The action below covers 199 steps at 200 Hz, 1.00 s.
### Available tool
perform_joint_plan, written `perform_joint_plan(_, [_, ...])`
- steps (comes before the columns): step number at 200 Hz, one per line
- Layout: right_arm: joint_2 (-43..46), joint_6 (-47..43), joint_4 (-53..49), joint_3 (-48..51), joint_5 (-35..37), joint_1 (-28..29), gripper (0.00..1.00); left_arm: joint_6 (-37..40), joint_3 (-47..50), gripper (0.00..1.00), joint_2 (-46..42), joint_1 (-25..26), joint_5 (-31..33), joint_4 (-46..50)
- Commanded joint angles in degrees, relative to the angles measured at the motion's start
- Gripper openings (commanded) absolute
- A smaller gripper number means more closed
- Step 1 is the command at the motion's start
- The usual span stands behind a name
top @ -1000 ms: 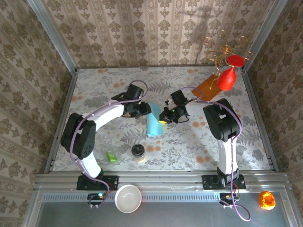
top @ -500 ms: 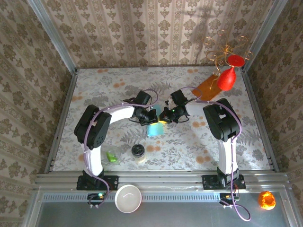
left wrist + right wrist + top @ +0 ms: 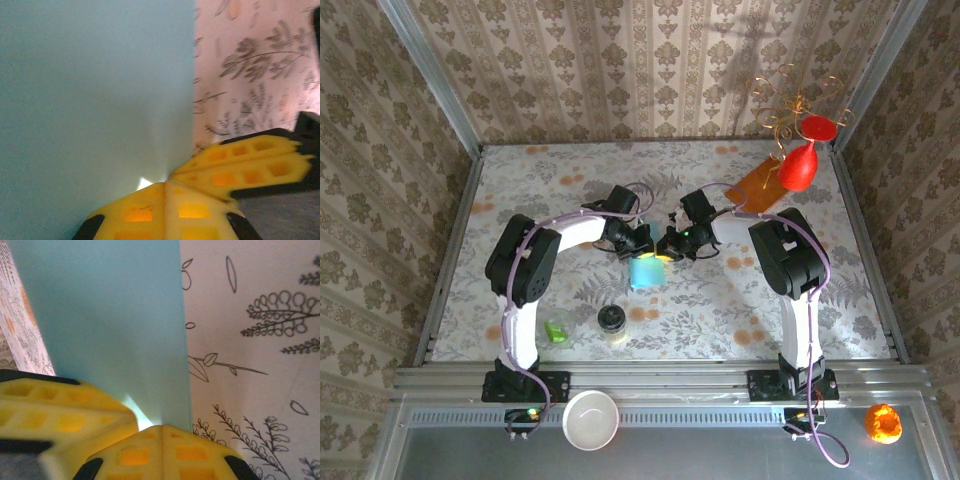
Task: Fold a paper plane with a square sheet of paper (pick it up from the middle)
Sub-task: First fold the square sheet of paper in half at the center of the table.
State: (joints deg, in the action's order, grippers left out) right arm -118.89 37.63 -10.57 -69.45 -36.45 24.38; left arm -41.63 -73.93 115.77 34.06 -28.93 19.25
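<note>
Hanging between the two arms in the top view, the paper (image 3: 645,272) is sitting near the middle of the desk (image 3: 520,190), with its middle lying at the left pincer (image 3: 642,243) and the right pincer (image 3: 666,246), which are meeting almost tip to tip. It is looking thin, light and limp, so it is probably going to bend under any push and tear if the arms pull apart, and a gentle pinch at an edge is likely serving best. Bare desk is lying on the far side and on both flanks, a jar (image 3: 612,321) is standing near on the near side, and an orange sheet (image 3: 755,185) is lying well apart at the far right. In the left wrist view, the left pincer (image 3: 165,186) is clamping shut on the paper (image 3: 95,90) near its middle, the right pincer (image 3: 220,170) is pressing in just beside it, and the sheet's straight edge is bordering open desk (image 3: 250,60). In the right wrist view, the right pincer (image 3: 161,432) is likewise closing on the paper (image 3: 110,315), the left pincer (image 3: 95,412) is touching alongside, and free desk (image 3: 250,315) is stretching away to the right.
</note>
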Motion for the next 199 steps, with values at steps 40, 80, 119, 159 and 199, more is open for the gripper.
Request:
perform_joint_plan(40, [-9.37, -1.02, -15.69, 3.54, 15.40, 0.06, 0.04, 4.80, 2.42, 0.01, 0.43, -2.69, -2.51, 2.77])
perform_joint_plan(80, [-11.43, -1.06, -19.24, 3.05, 17.91, -0.12, 0.04, 8.69, 4.84, 0.01, 1.11, -6.57, -6.32, 2.23])
perform_joint_plan(119, [-12.19, -1.04, -19.86, 3.62, 19.52, -0.35, 0.04, 10.25, 8.68, 0.02, -0.91, -12.40, -7.32, 1.95])
perform_joint_plan(159, [-12.08, -1.59, -19.88, 3.36, 20.54, -0.26, 0.04, 11.56, 11.24, 0.02, -5.75, -16.85, -6.83, 3.19])
perform_joint_plan(199, [-11.71, -1.63, -19.86, 3.44, 19.95, -0.25, 0.04, 9.95, 9.50, 0.02, -9.94, -13.67, -10.53, 0.91])
